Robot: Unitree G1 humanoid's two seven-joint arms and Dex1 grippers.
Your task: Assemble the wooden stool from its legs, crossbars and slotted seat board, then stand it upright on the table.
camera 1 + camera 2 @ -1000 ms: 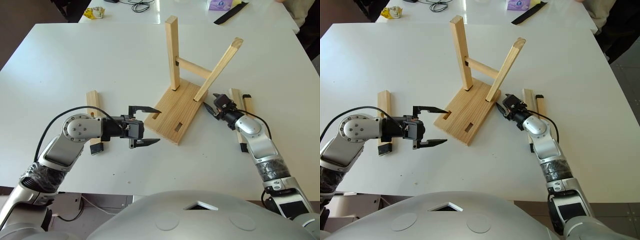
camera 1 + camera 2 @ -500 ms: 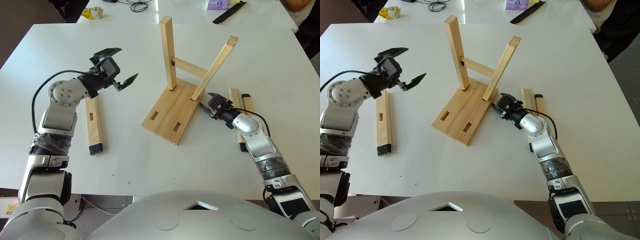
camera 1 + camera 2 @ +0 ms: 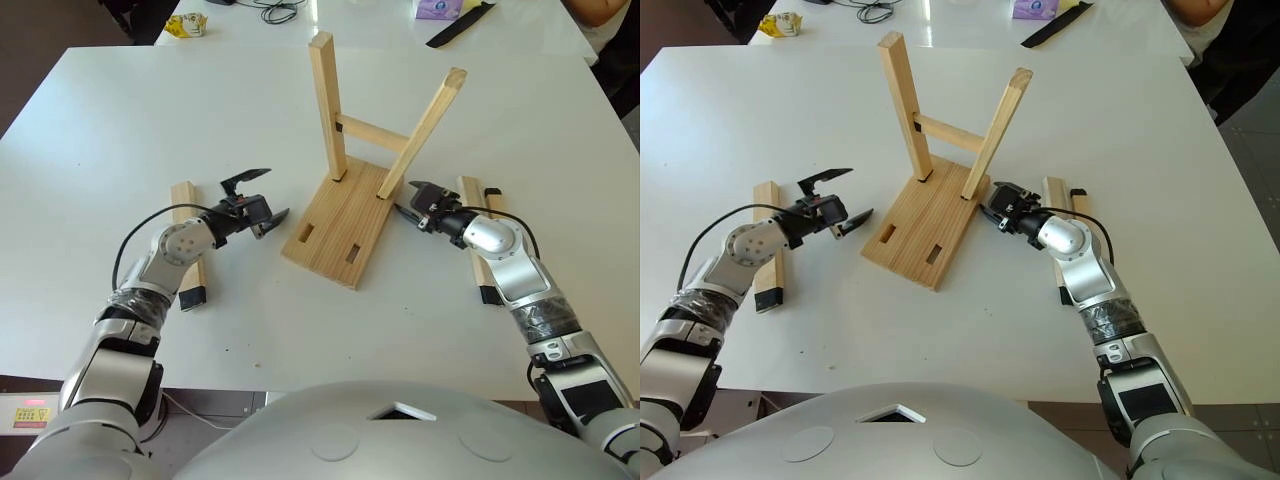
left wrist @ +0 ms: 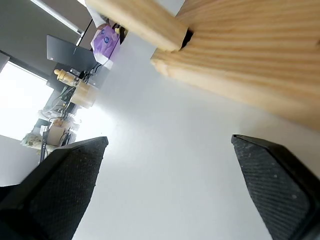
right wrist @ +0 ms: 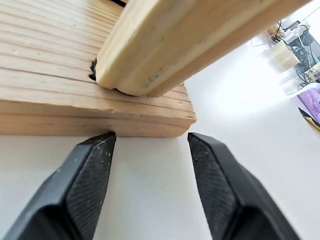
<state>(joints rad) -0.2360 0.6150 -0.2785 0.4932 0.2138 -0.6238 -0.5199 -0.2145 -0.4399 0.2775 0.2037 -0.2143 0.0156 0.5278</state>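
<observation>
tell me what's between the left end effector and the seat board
Only bare white table separates the open left end effector from the seat board; nothing lies in that gap. The left wrist view and eye views show it.

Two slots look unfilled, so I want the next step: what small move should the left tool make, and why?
Probably move the left tool right to the seat board's near edge, to help turn it straight: the tool is open and empty, and the seat board has two empty slots facing up.
</observation>
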